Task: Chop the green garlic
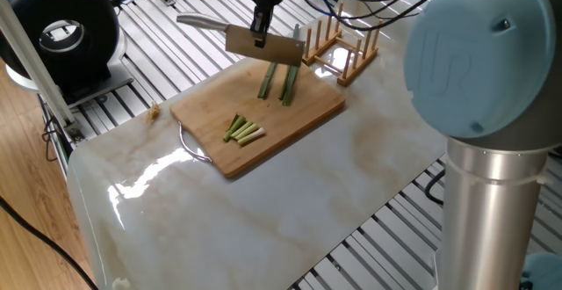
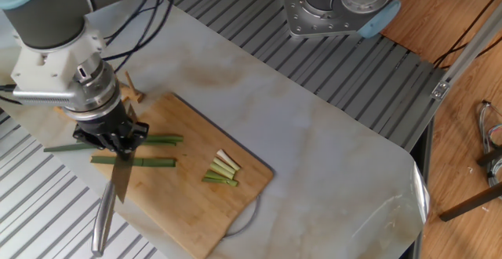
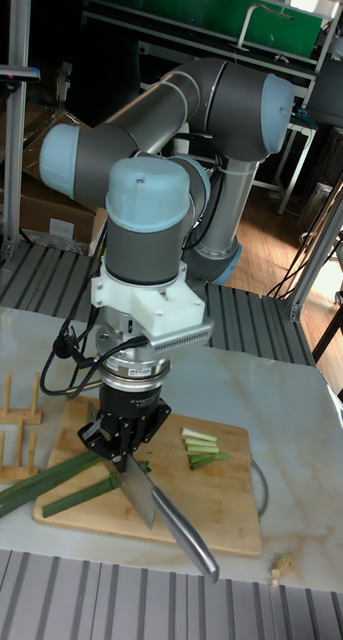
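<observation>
Two long stalks of green garlic (image 1: pixel 287 81) (image 2: pixel 133 162) (image 3: pixel 39 481) lie side by side on the far part of a bamboo cutting board (image 1: pixel 303 112) (image 2: pixel 184 198) (image 3: pixel 216 505). A small bunch of short cut pieces (image 1: pixel 243 131) (image 2: pixel 222 169) (image 3: pixel 203 448) rests nearer the board's middle. My gripper (image 1: pixel 259 37) (image 2: pixel 118 143) (image 3: pixel 124 455) is shut on a knife (image 1: pixel 263 47) (image 2: pixel 121 182) (image 3: pixel 141 497). The blade hangs across and just above the two stalks, and its steel handle (image 1: pixel 198 22) (image 3: pixel 186 545) sticks out past the board's edge.
A wooden peg rack (image 1: pixel 342 42) (image 3: pixel 11 440) stands just beyond the board, close to the stalks' leafy ends. A wire loop (image 1: pixel 191 148) pokes out from under the board's near edge. A cut-off root end (image 1: pixel 154 110) lies on the marble top.
</observation>
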